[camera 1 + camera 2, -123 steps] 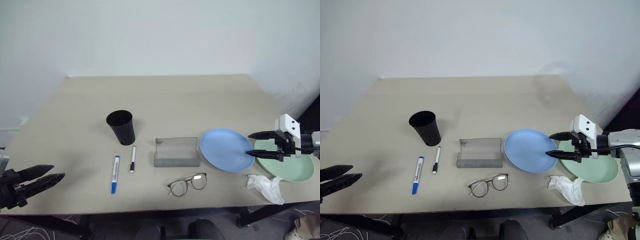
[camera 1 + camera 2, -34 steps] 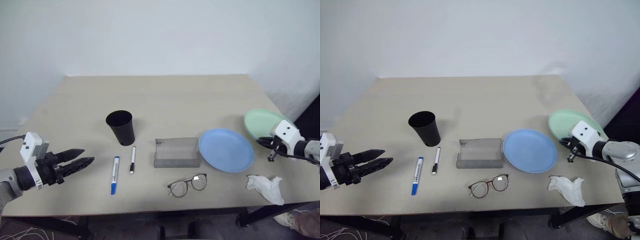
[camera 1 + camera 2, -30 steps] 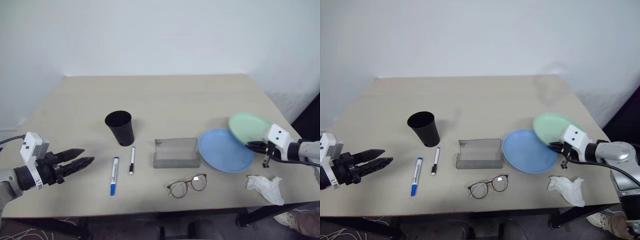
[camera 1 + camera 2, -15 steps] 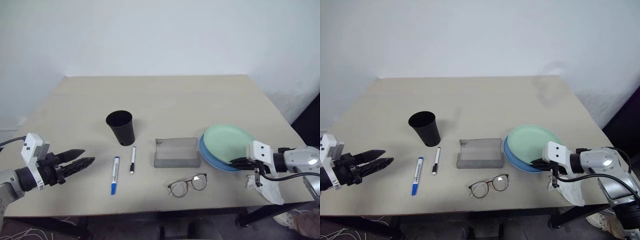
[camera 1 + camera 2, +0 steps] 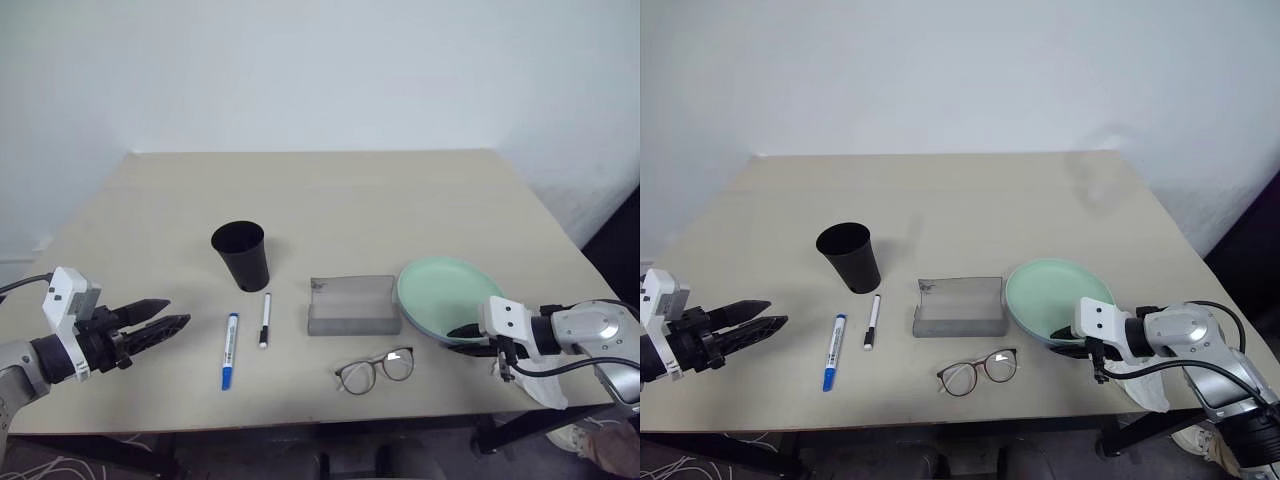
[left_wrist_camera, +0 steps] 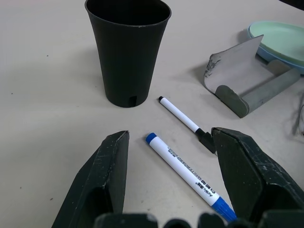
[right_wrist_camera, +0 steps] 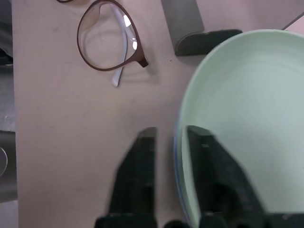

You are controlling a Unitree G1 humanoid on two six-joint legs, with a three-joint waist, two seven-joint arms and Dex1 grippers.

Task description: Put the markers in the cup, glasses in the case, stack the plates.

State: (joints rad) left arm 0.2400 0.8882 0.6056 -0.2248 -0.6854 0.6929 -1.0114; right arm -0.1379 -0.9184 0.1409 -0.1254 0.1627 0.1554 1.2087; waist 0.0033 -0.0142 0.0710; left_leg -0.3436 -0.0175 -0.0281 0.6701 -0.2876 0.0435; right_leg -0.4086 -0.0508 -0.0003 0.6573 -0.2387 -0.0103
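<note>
Parted slightly astride the rim of the mint green plate (image 5: 1052,296), now nested on the light blue plate (image 6: 264,45) beside the case (image 5: 350,304), right gripper (image 7: 170,142) should back straight out without dragging; left gripper (image 6: 171,166) waits part open left of the markers (image 5: 230,348).

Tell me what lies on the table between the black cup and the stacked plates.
The open grey case, between cup and plates, in the head views.

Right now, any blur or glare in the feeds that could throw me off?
Right wrist view: the gripper's fingers are soft and blurred, and there's a small glint on the glasses. Left wrist view: markers and cup sharp. Eye views: even light, soft shadows, no glare.
</note>
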